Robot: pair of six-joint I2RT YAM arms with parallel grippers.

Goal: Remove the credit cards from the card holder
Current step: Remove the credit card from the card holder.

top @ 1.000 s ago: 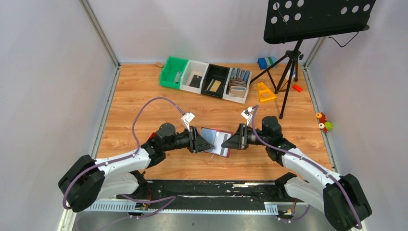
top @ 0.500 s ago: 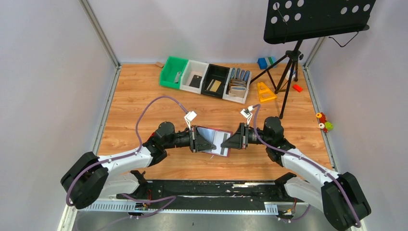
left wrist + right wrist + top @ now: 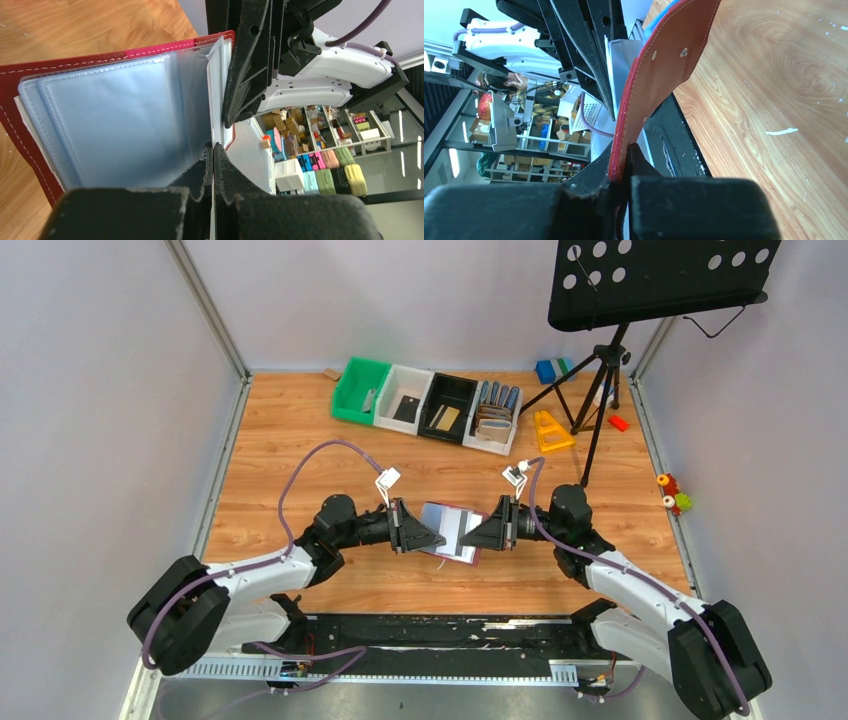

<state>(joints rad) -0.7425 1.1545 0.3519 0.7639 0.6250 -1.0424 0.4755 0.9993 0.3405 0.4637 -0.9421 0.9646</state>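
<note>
The card holder [image 3: 456,533], maroon-red leather with clear plastic sleeves, hangs open above the table between my two grippers. My left gripper [image 3: 441,538] is shut on a thin pale card seen edge-on [image 3: 214,152], next to the blue-tinted sleeves [image 3: 115,120]. The same pale card shows in the right wrist view [image 3: 621,55]. My right gripper [image 3: 464,539] is shut on the holder's red cover edge [image 3: 624,135], below the snap tab [image 3: 674,55]. A black card [image 3: 406,407] lies in a white bin and a gold-tan card [image 3: 445,418] in a black bin.
A row of bins stands at the back: green [image 3: 360,390], white [image 3: 392,385], black [image 3: 432,395], and white with upright wallets [image 3: 492,415]. A yellow triangle [image 3: 552,430] and a music stand tripod [image 3: 598,390] are at the back right.
My left gripper has gone from partly open to shut. The right gripper keeps its hold on the cover and has barely moved.
</note>
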